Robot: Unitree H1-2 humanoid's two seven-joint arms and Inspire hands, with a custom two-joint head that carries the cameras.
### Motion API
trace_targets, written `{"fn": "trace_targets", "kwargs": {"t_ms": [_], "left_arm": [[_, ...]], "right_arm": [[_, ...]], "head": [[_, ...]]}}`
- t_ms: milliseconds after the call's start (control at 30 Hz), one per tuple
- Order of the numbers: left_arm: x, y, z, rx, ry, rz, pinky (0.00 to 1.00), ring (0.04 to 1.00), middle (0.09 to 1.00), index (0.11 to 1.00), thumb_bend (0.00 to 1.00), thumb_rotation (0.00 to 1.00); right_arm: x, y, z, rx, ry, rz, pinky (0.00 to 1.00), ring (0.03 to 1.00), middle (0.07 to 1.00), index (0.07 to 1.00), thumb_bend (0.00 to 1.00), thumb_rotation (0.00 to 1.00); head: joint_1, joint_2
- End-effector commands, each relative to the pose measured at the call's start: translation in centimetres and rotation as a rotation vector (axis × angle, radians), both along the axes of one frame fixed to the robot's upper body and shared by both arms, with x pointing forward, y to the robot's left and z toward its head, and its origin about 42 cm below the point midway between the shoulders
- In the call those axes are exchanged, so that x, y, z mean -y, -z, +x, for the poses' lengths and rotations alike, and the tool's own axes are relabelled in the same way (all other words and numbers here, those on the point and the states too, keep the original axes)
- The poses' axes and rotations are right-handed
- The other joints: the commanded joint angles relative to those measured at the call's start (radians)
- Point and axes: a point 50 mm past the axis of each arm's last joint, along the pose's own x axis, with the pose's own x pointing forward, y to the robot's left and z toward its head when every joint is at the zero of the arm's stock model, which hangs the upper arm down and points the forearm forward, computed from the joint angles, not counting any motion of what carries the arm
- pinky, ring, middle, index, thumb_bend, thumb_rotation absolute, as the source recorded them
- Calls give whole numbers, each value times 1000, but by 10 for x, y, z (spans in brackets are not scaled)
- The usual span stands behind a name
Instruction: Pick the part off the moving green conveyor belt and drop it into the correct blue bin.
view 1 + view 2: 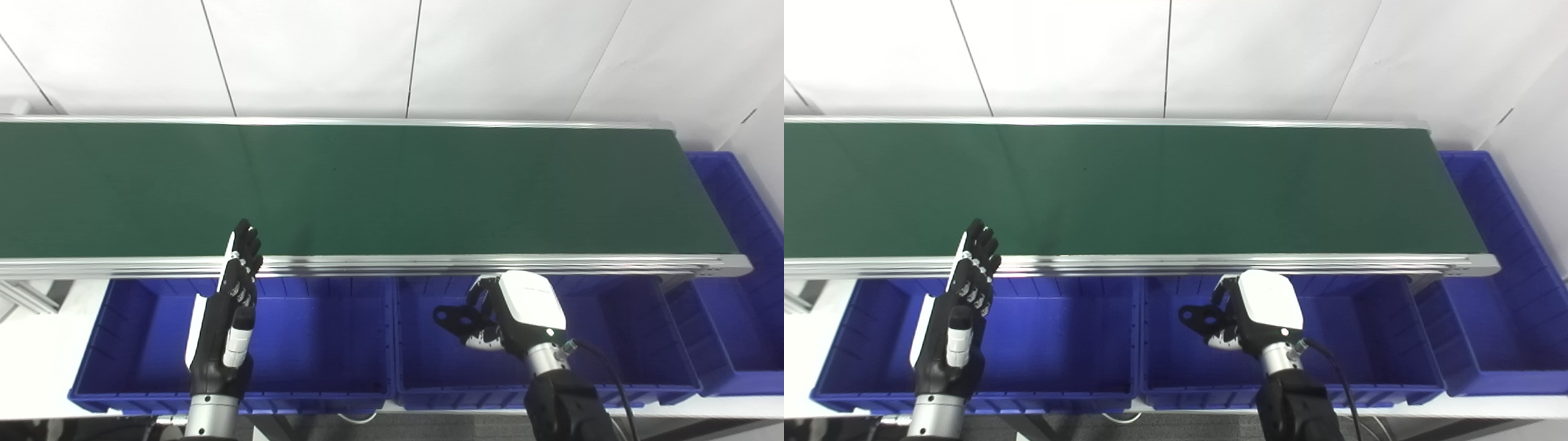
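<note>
The green conveyor belt (380, 184) runs across the view and carries no part that I can see. My right hand (511, 312) is shut on a small black part (454, 318) with holes and holds it above the middle blue bin (422, 367). My left hand (229, 312) is open, fingers straight and pointing up, over the left blue bin (122, 343) with its fingertips at the belt's near rail.
A third blue bin (744, 257) stands at the belt's right end. The belt's aluminium rail (429, 264) runs just behind the bins. A white panelled wall (392, 55) stands behind the belt. Part of a metal frame (21, 297) shows at the far left.
</note>
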Motion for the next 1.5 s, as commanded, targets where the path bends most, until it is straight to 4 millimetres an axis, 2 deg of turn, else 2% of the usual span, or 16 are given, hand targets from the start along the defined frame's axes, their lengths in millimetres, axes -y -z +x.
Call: {"fn": "trace_targets", "kwargs": {"t_ms": [0, 33, 133, 167, 233, 400, 567, 667, 733, 833, 867, 900, 933, 1067, 1200, 1467], "left_arm": [[0, -8, -1, 51, -1, -1, 1000, 1000, 1000, 1000, 844, 928], [0, -7, -2, 52, -2, -1, 1000, 1000, 1000, 1000, 841, 926], [0, -6, -3, 52, -4, -1, 1000, 1000, 1000, 1000, 845, 923], [0, -6, -3, 52, -5, -1, 1000, 1000, 1000, 1000, 844, 921], [0, -5, -4, 52, -3, -2, 1000, 1000, 1000, 1000, 842, 920], [2, -4, -5, 46, -1, 3, 1000, 1000, 1000, 1000, 836, 924], [4, 0, -6, 42, 3, 5, 1000, 1000, 1000, 1000, 850, 914], [6, 3, -8, 41, 5, 1, 1000, 1000, 1000, 1000, 852, 910], [8, 7, -8, 37, 6, -2, 1000, 1000, 1000, 1000, 877, 901], [11, 14, -9, 37, 7, 23, 1000, 1000, 1000, 1000, 882, 913], [12, 17, -9, 38, 7, 34, 1000, 1000, 1000, 1000, 884, 920], [12, 20, -8, 41, 8, 47, 1000, 1000, 1000, 1000, 885, 924], [12, 24, -8, 42, 7, 53, 1000, 1000, 1000, 1000, 884, 926], [10, 34, -3, 46, -5, 96, 1000, 1000, 1000, 1000, 915, 921], [8, 35, 0, 52, -13, 120, 1000, 1000, 1000, 1000, 957, 930], [6, 28, -2, 69, -9, 126, 1000, 1000, 1000, 1000, 947, 915]], "right_arm": [[-2, -11, 9, 37, 18, -67, 597, 709, 785, 803, 878, 324], [-3, -10, 8, 32, 18, -94, 713, 805, 867, 876, 945, 437], [-4, -8, 6, 34, 14, -132, 840, 885, 930, 920, 992, 518], [-5, -8, 5, 36, 10, -138, 935, 937, 971, 944, 998, 582], [-6, -9, 4, 42, 2, -140, 987, 972, 994, 958, 1000, 640], [-7, -10, 0, 27, -10, -112, 1000, 978, 1000, 988, 1000, 718], [-8, -11, -5, 39, -11, 8, 913, 933, 977, 972, 1000, 752], [-9, -12, -11, 16, -7, 227, 818, 895, 944, 950, 1000, 777], [-9, -15, -18, -64, -45, 480, 836, 941, 975, 971, 1000, 742], [-9, -20, -30, -126, -138, 738, 841, 963, 988, 983, 1000, 777], [-8, -19, -34, -125, -158, 789, 835, 957, 983, 981, 1000, 793], [-8, -19, -39, -121, -169, 865, 840, 950, 977, 981, 1000, 805], [-7, -17, -43, -115, -176, 933, 865, 955, 977, 977, 1000, 795], [-2, -13, -50, 5, -220, 1100, 903, 952, 964, 953, 897, 796], [-1, -10, -48, 99, -187, 1170, 934, 953, 963, 957, 889, 852], [-3, -11, -56, 119, -101, 1277, 967, 971, 988, 1000, 838, 923]], "head": [[3, 0], [5, -1], [12, -7], [12, -7], [12, -7], [31, -24], [59, -56], [77, -79], [89, -97], [109, -129], [127, -177], [129, -185], [140, -220], [152, -263], [153, -264], [151, -209]]}}
